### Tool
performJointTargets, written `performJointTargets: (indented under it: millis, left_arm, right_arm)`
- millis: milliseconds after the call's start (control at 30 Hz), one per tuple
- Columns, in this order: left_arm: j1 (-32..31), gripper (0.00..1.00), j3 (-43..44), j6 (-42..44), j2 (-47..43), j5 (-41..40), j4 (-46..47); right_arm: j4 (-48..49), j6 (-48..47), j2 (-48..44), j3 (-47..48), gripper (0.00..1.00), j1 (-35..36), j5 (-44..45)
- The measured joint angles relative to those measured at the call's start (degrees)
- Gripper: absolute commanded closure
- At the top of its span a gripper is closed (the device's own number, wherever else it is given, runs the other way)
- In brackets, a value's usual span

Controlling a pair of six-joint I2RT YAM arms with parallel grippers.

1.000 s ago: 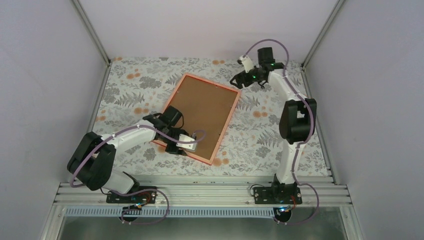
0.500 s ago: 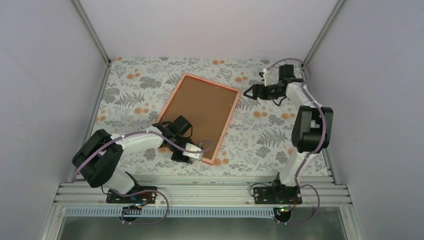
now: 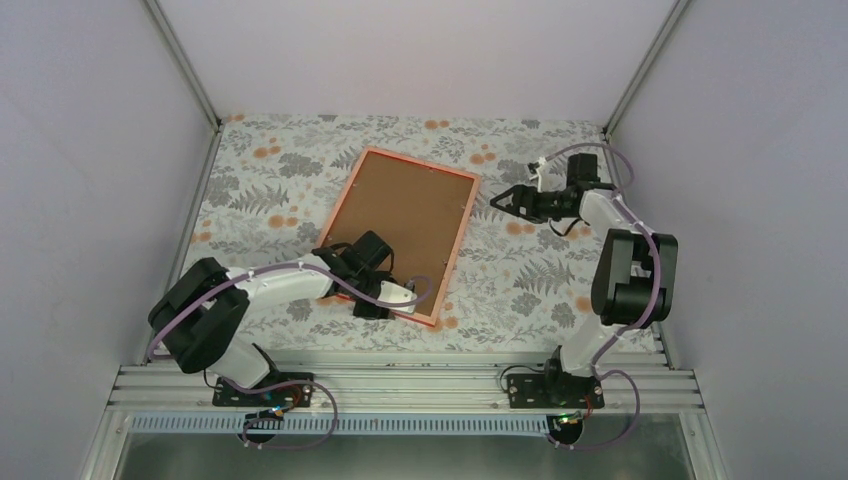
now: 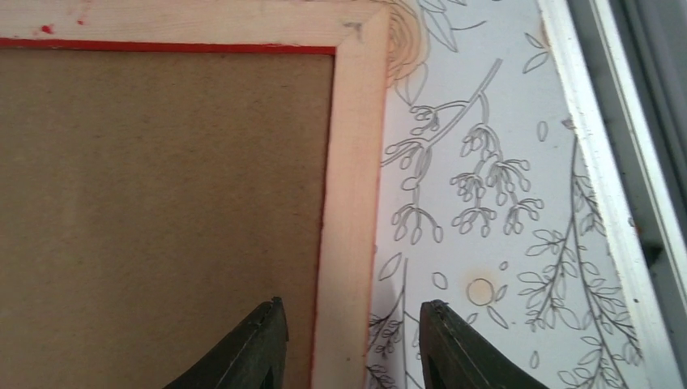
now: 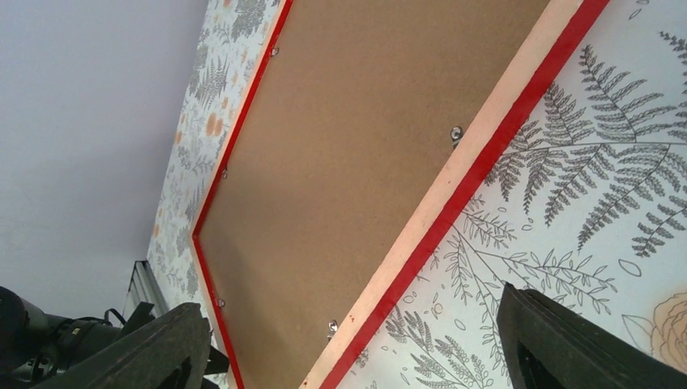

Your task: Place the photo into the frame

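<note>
At the 5 o'clock corner of the frame (image 4: 348,203), left end effector (image 4: 352,308) spread astride its edge: risk of skewing on off-centre closure. Right end effector (image 3: 505,197) spread, empty.

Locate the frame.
Top view: the frame lies back-up on the table's middle, left gripper straddling its near right edge, right gripper off its far right corner.

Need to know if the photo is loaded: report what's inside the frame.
The frame lies back-up, and a brown backing board fills it, with small metal clips along its edge. Anything beneath the board, the photo included, is hidden.
</note>
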Motion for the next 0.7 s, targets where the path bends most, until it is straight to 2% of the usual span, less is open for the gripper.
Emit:
performJointTargets:
  millis: [267,400,533,600,700]
  left_arm:
    - [-0.6,0.58,0.2,0.1,1.6,-2.9,1.4]
    - [-1.0,0.64,0.2,0.3,3.0,-3.9,3.1]
    - [-2.0,0.75,0.3,0.0,3.5,-5.3,5.0]
    - [-2.7,0.86,0.5,-0.7,3.6,-5.7,5.4]
    - [-3.5,0.93,1.2,-2.2,4.0,-6.1,5.1]
  right_arm:
    - [4.7,4.2,-1.3,-5.7,0.13,-0.9,-3.1]
    - [7.7,7.2,-1.4,-9.3,0.13,-1.2,-4.5]
    - [11.3,10.6,-1.7,-13.6,0.13,-1.2,-5.9]
    - [13.2,12.6,-1.8,-15.8,0.13,-1.2,-6.5]
    - [15.6,15.4,-1.8,-18.3,0.13,-1.2,-7.6]
